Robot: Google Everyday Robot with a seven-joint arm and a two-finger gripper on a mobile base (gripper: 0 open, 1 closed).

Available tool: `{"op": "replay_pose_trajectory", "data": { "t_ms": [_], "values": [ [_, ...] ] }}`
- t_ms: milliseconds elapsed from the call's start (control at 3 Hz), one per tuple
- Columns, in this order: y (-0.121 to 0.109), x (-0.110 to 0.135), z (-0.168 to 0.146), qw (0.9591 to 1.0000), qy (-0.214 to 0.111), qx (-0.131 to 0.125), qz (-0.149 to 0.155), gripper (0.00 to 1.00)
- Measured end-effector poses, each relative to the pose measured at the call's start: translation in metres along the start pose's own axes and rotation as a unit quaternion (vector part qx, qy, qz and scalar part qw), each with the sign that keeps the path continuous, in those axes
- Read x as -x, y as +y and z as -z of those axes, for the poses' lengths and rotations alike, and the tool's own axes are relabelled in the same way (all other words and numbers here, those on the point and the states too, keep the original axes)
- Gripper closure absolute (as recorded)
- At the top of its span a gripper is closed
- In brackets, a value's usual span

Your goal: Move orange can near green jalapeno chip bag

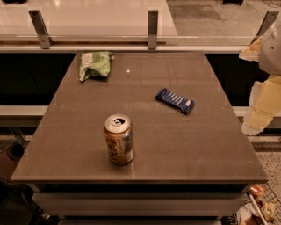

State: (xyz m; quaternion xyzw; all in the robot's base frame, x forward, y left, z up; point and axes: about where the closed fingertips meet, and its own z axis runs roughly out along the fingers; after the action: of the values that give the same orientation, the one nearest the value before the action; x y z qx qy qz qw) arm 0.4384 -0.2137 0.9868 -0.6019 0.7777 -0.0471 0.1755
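**A:** Looking at the surface first, what is it like?

**B:** It is a flat grey-brown slab, roughly square, smooth with a faint sheen. It rests on a paler base, with a dark gap just under the top. A tiny white speck sits on it near the back.

**A:** And the room around it?

**B:** Across the top of the frame runs a low glass barrier held by upright metal posts. Beyond it is a pale, glossy floor. Dark bands lie to the left and right of the surface, and speckled flooring shows at the lower right.

**A:** Where is the orange can?

**B:** It stands upright in the lower middle of the frame, a little left of centre and near the front edge, with its silver top facing up. The green jalapeno chip bag lies crumpled in the upper left corner of the surface, well apart from the can. A dark-blue bar with white stripes lies flat right of centre, apart from both.

**A:** And the jaws?

**B:** Pale parts of the arm hang at the right edge of the frame, beyond the surface's right side, touching nothing on it. The jaws are somewhere among them, and they are fully open.
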Motion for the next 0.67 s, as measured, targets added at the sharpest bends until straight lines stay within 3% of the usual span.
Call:
{"op": "replay_pose_trajectory", "data": {
  "t_ms": [333, 667],
  "values": [
    [0.0, 0.0, 0.0001, 1.0, 0.0, 0.0, 0.0, 0.0],
    [-0.0001, 0.0035, 0.0005, 0.9998, -0.021, 0.004, 0.002, 0.0]
  ]
}}
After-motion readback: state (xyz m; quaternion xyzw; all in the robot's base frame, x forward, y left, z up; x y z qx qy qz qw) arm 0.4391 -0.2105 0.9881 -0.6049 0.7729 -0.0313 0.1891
